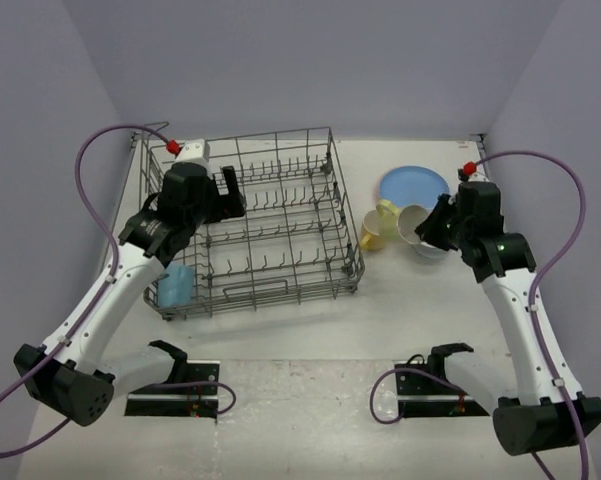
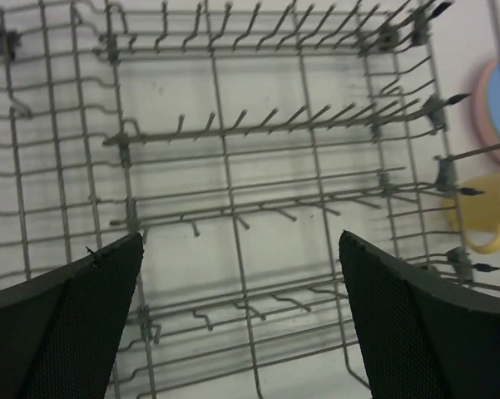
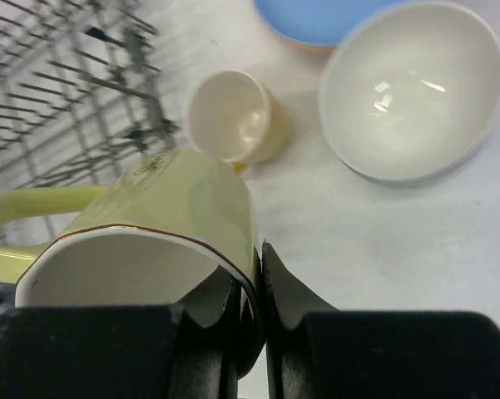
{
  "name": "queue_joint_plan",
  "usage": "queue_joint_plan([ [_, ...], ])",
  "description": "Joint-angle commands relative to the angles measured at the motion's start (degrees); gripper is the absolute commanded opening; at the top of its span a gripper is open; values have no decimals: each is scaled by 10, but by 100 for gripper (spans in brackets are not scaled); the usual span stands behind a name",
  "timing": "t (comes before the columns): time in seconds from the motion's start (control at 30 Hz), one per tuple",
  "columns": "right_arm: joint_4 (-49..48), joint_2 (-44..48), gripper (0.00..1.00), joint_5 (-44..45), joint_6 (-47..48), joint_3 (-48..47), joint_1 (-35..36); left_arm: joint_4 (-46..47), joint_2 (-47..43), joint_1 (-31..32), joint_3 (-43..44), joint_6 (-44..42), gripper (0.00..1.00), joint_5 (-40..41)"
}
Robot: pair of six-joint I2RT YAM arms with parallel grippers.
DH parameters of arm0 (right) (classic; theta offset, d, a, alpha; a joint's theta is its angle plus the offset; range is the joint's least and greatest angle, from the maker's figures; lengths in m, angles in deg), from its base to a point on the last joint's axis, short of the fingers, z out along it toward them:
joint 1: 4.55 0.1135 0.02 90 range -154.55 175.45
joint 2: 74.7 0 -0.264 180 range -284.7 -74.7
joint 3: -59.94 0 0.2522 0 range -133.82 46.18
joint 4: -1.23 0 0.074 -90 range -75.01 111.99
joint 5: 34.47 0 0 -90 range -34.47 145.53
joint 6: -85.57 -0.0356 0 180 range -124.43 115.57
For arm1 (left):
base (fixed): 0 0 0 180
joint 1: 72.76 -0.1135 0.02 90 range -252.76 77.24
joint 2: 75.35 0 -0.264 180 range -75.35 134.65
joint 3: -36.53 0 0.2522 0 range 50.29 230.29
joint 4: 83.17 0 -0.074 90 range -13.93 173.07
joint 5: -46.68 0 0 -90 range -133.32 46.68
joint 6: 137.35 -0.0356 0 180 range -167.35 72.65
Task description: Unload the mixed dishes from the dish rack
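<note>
The grey wire dish rack (image 1: 270, 225) stands left of centre, and its tine rows (image 2: 233, 125) hold no dishes. A light-blue mug (image 1: 175, 285) sits at its front-left corner. My left gripper (image 1: 230, 190) hangs open and empty over the rack's left part (image 2: 241, 274). My right gripper (image 1: 435, 225) is shut on the rim of a pale yellow-green mug (image 3: 183, 208) (image 1: 392, 213), right of the rack. A small yellow cup (image 3: 233, 116) stands upright on the table. A white bowl (image 3: 412, 91) and a blue plate (image 1: 415, 185) sit beyond it.
The blue plate lies on an orange one (image 3: 316, 43). The rack's right wall (image 3: 58, 83) is close to the left of the held mug. The yellow cup (image 2: 482, 216) and the plates (image 2: 499, 100) show past the rack. Grey walls enclose the table.
</note>
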Motion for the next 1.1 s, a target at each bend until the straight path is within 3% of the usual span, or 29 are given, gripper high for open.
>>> queue_joint_plan([
  [0.0,22,22,0,99,-5,33,-3,-140,-1,0,16,53,100,72],
  [0.2,15,14,0,115,-36,113,-3,-241,1,0,24,59,100,79],
  [0.5,-21,-63,0,157,-50,147,3,-385,8,0,24,75,100,70],
  [0.77,-28,-138,3,191,-79,150,15,-405,7,0,-40,75,100,82],
  [0.97,-33,-156,20,192,-85,148,20,-403,15,0,-57,91,95,117],
  [1.07,-29,-152,38,188,-85,148,20,-396,23,0,-73,98,88,126],
])
